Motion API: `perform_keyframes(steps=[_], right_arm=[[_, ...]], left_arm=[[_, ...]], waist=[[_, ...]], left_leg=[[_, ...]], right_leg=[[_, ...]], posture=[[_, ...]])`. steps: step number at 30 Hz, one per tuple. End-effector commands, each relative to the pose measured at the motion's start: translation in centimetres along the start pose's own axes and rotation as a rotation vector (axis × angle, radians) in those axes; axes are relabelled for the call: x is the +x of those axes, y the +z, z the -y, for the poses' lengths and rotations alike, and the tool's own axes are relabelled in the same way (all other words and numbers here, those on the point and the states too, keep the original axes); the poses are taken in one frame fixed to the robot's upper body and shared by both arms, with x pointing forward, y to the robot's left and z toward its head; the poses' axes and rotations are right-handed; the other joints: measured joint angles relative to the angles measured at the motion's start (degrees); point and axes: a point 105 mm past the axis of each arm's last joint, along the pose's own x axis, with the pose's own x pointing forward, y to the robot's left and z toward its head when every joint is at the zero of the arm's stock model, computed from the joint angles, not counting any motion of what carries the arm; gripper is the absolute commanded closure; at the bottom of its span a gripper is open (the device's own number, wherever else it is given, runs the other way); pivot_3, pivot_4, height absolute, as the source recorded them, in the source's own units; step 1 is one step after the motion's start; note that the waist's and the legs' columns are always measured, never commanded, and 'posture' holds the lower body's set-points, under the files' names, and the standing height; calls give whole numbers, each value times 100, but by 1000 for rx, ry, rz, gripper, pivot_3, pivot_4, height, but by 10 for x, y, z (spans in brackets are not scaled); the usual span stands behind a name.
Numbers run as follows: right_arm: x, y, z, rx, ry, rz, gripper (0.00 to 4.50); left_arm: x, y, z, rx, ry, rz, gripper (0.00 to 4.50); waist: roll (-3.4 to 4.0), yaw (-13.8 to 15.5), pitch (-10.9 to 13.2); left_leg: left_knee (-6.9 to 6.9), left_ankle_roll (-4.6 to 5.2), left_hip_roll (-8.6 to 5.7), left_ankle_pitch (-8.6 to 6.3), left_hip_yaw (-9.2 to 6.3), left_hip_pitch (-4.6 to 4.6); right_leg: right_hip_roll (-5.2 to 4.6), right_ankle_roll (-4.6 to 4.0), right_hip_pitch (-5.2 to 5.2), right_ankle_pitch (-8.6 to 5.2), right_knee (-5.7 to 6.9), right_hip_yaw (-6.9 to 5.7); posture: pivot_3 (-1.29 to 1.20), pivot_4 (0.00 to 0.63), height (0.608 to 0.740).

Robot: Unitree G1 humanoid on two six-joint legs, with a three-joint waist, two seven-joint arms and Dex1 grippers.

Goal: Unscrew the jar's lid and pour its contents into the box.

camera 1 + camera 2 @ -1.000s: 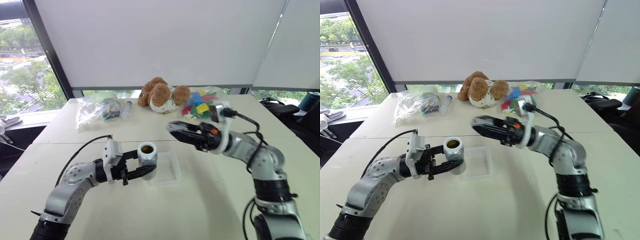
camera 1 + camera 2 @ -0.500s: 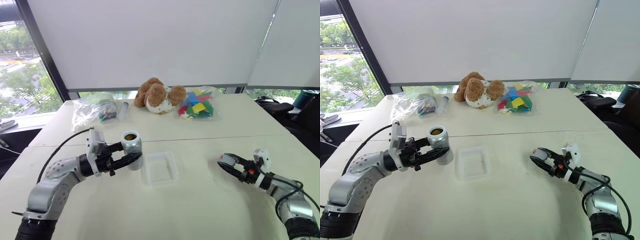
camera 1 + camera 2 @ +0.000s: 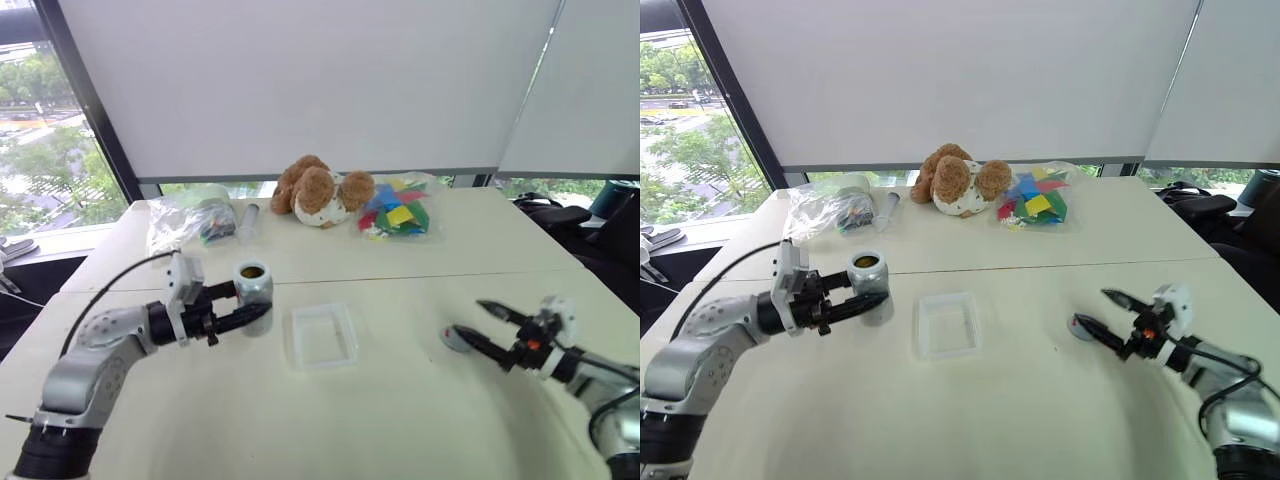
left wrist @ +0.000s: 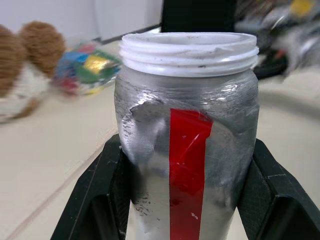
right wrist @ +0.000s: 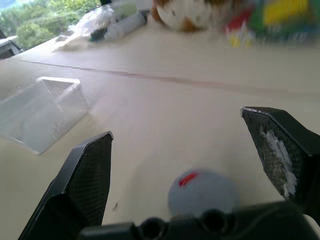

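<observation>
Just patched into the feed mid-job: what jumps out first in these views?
The left gripper holds the open jar upright, above the table's left side, brown contents showing at its mouth. The lid lies on the table at right, between the open jaws of the right gripper. The clear box sits between the two arms, with a teddy bear and bags at the far edge.

No legible text or markings.
</observation>
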Motion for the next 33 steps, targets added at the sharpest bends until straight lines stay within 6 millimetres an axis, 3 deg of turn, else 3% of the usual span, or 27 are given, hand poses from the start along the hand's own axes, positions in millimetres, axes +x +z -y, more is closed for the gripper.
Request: perform_keyframes(steps=[1, 5, 8, 12, 19, 28, 33], right_arm=[[14, 39, -33, -98, 207, 84, 22], [31, 57, -68, -102, 407, 104, 22], [37, 58, -76, -113, 440, 109, 22], [39, 58, -79, -100, 440, 109, 22], [29, 46, -74, -73, 370, 68, 22], [24, 40, -73, -53, 292, 57, 22], [25, 40, -76, -40, 266, 63, 22]], left_arm=[[3, 3, -11, 141, 15, -53, 2405], [17, -4, -15, 346, 12, -105, 2405], [28, -5, -14, 472, 12, -89, 2405], [40, -6, -8, 726, -13, -88, 2405], [64, 5, -22, 1242, 151, -98, 2405], [91, 4, -1, 1903, 174, 135, 2405], [97, -8, -1, 2215, 243, 246, 2405]], waist=[[-1, -3, 0], [-3, 19, 1], [-4, 43, 2], [-5, 140, 2], [-7, 163, 3], [-8, 149, 2], [-9, 148, 2]], left_leg=[[0, 0, 0, 0, 0, 0], [-1, 0, 0, 0, -1, -2], [1, 0, -1, 0, -2, -9], [-1, 1, -2, -1, -3, -15], [-1, 4, -5, -2, -1, -17], [0, 4, -9, -2, 4, -13], [8, 5, -15, -2, 4, -14]], right_leg=[[1, 0, 1, 0, -1, 0], [0, 1, 2, 0, -10, 0], [-1, 1, 2, 1, -21, 0], [-2, 1, 1, 3, -38, -1], [-2, 15, 6, 11, -47, -3], [2, 26, 7, 17, -41, 0], [4, 35, 13, 19, -39, -1]], posture=[[0, 150, 740], [0, 150, 740], [0, 150, 740], [0, 150, 740], [0, 150, 740], [0, 150, 740], [0, 150, 740]])
